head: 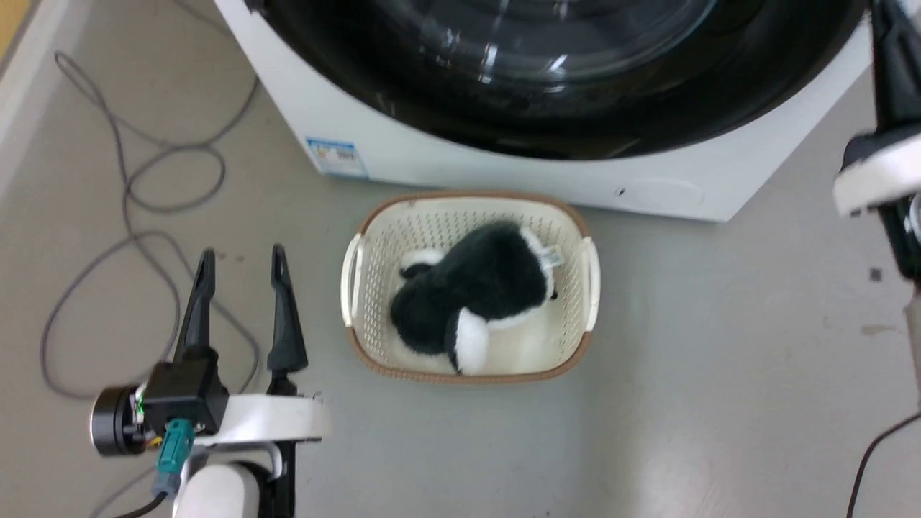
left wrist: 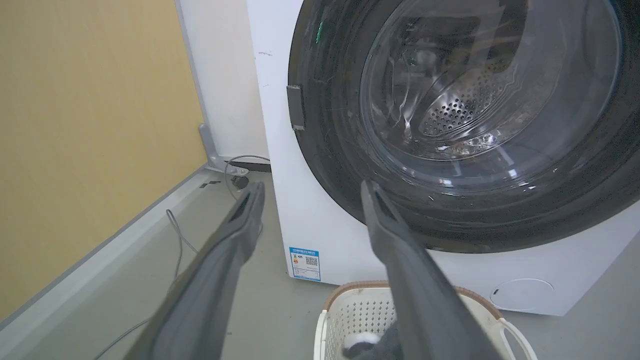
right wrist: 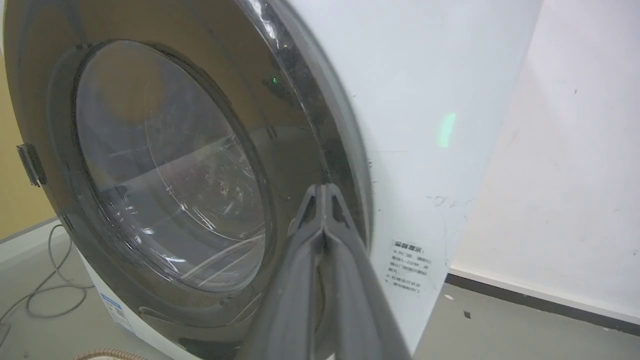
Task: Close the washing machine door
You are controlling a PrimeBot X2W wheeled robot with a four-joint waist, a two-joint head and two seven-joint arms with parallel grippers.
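Observation:
The washing machine door [left wrist: 470, 120], round, glossy black with a bulging glass window, lies flat against the front of the white washing machine [left wrist: 280, 150]; the steel drum shows through the glass. In the right wrist view the door [right wrist: 170, 170] looks flush with the washing machine [right wrist: 415, 125]. My right gripper [right wrist: 325, 189] is shut, its tips at the door's black rim near the right edge; I cannot tell if they touch. My left gripper [head: 242, 259] hangs open over the floor, left of the basket, holding nothing; its fingers [left wrist: 235, 235] point toward the washer's lower left corner.
A cream perforated basket [head: 575, 237] with a black-and-white plush toy [head: 475, 295] sits on the floor just before the washer. Grey cables [head: 129, 216] loop on the floor at the left. A yellow wall [left wrist: 90, 125] stands left, a white wall [right wrist: 575, 175] right.

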